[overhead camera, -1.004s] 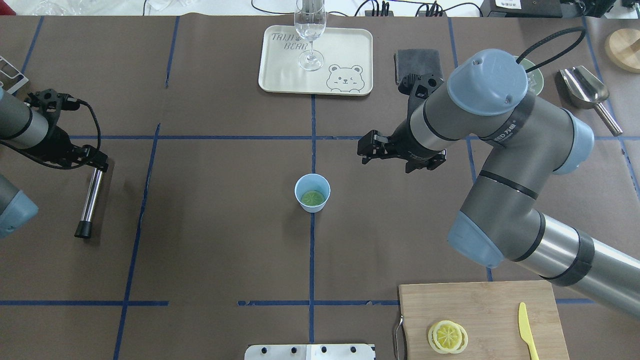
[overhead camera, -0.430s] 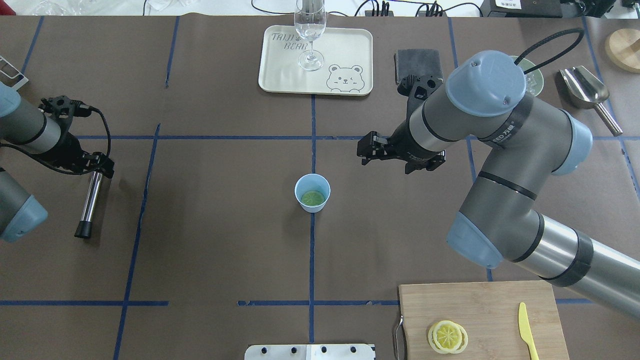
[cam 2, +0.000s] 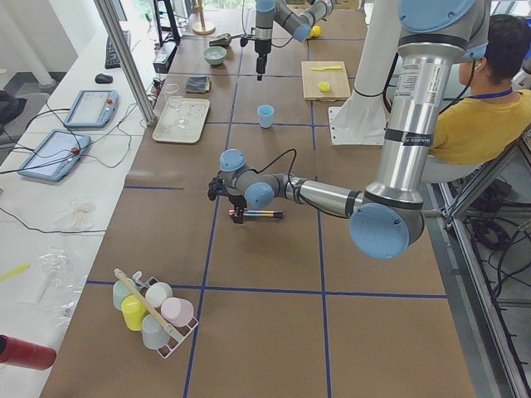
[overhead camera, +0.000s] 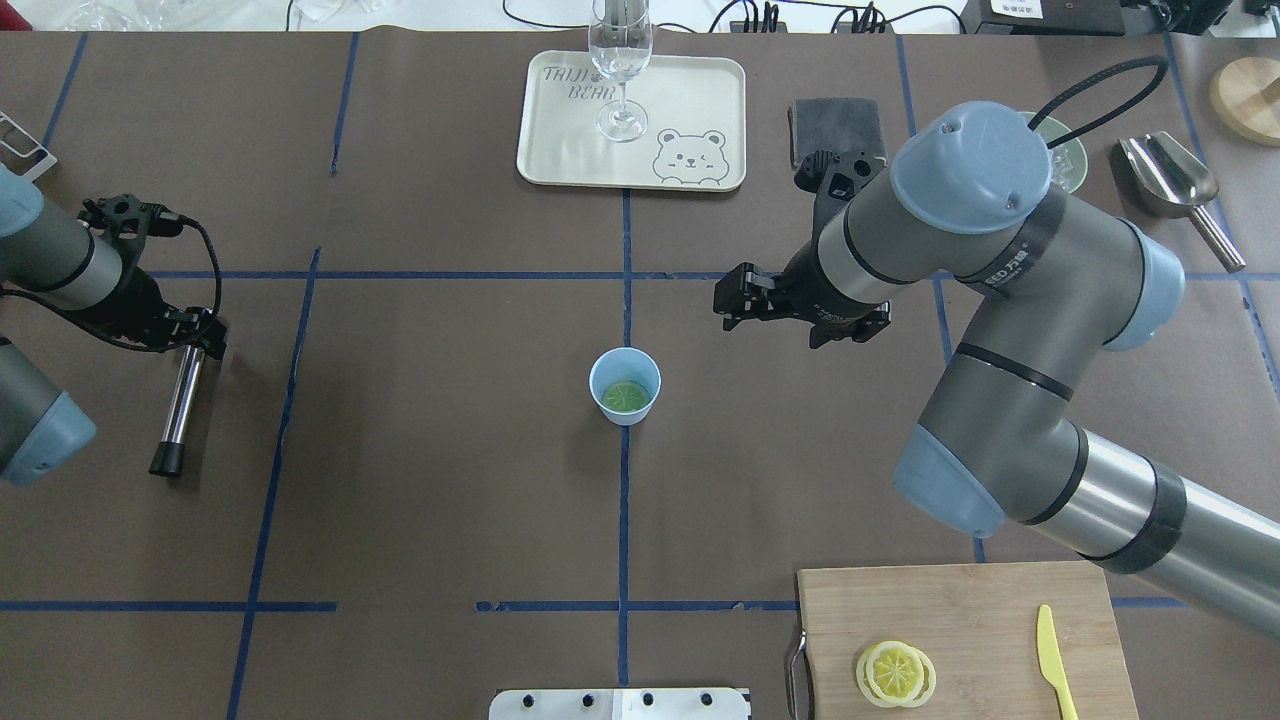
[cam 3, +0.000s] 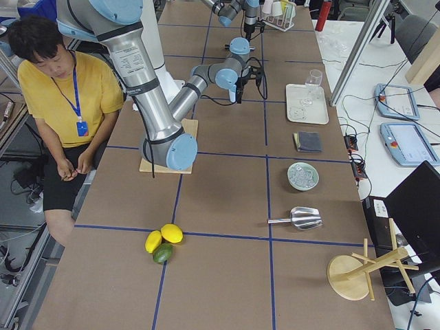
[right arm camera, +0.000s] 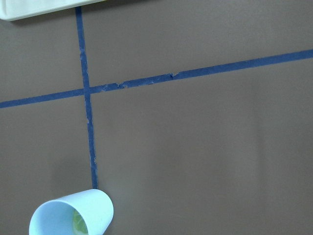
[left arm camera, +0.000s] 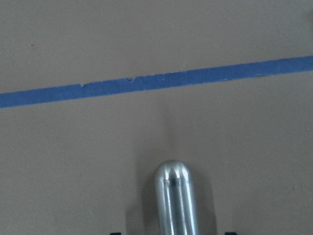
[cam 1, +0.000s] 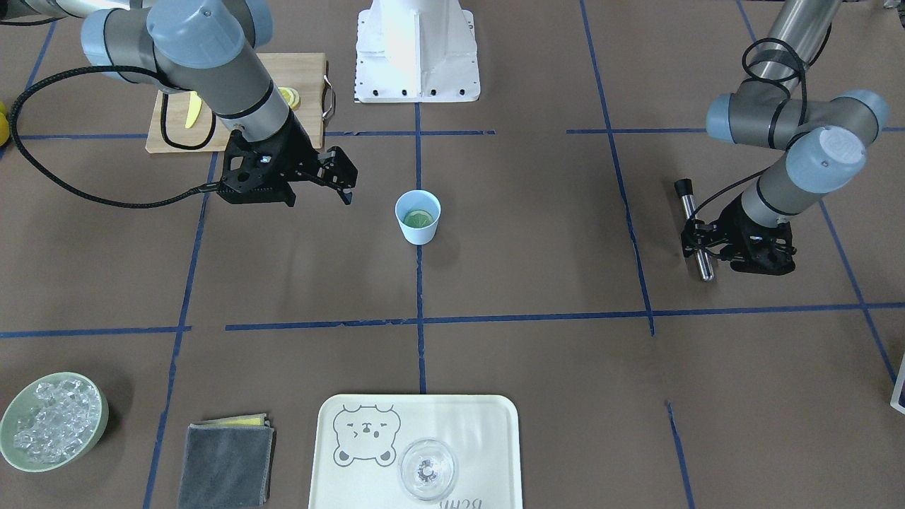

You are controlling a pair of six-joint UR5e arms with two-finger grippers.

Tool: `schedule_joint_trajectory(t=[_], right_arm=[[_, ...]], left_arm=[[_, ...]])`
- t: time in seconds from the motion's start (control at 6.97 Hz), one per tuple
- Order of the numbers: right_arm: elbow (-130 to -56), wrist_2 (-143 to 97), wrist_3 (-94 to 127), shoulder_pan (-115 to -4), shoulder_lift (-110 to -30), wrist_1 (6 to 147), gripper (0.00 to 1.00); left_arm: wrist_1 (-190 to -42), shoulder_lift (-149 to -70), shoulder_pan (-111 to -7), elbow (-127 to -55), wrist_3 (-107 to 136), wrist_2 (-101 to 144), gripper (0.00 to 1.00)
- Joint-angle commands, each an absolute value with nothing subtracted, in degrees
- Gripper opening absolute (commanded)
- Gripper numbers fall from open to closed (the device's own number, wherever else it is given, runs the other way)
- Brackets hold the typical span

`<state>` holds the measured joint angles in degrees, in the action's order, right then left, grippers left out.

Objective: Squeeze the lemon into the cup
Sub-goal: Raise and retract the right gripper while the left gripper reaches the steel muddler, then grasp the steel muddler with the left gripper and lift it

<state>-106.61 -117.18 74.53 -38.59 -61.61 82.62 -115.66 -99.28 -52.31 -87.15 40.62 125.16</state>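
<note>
My right jaws hang open with nothing in them, beside the cup (overhead camera: pixel 627 418) and apart from it. The lemon (overhead camera: pixel 625 397) lies flat inside the cup. The cup stands on a blue tape line (overhead camera: pixel 623 520) mid-table (overhead camera: pixel 450 450), well apart from the tray (overhead camera: pixel 700 100) and the cutting board (overhead camera: pixel 960 610). Far to the left, my left jaws sit open astride a steel rod (overhead camera: pixel 183 395), with a gap on each side. The tray reads "BEAR"; a glass (overhead camera: pixel 621 50) partly hides the word above.

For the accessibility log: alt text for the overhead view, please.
A blue cup holding a lemon slice stands mid-table; the right hand hovers open beyond it, to the right. The left hand is over one end of a rod at far left.
</note>
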Motion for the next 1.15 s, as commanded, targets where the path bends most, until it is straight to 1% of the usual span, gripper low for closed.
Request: schedule_joint_trajectory(t=[0.0, 0.14, 0.43, 0.57, 0.72, 1.0], right_arm=[[-106.61, -117.25, 74.53, -38.67, -61.61, 82.62, 1.0], [-106.61, -117.25, 74.53, -38.67, -61.61, 82.62, 1.0], [-107.13, -117.77, 74.18, -39.46, -62.05, 82.62, 1.0], [-108.44, -119.69, 73.4, -41.38, -64.05, 82.62, 1.0], [-109.68, -122.49, 71.13, -44.27, -66.6, 82.53, 1.0], [-111.18, -130.56, 58.44, -53.91, -75.27, 82.53, 1.0]], left_arm=[[-115.66, -99.32, -52.29, -87.01, 40.61, 125.16, 0.61], [-115.66, -99.32, -51.95, -87.01, 40.61, 125.16, 0.34], [-115.66, -99.23, -51.5, -87.1, 40.61, 125.16, 0.03], [-115.66, -99.23, -51.59, -87.27, 40.78, 125.16, 0.0], [-115.66, -99.14, -51.59, -87.54, 40.69, 125.16, 0.0], [-115.66, -99.14, -51.68, -91.38, 40.61, 125.16, 0.0]])
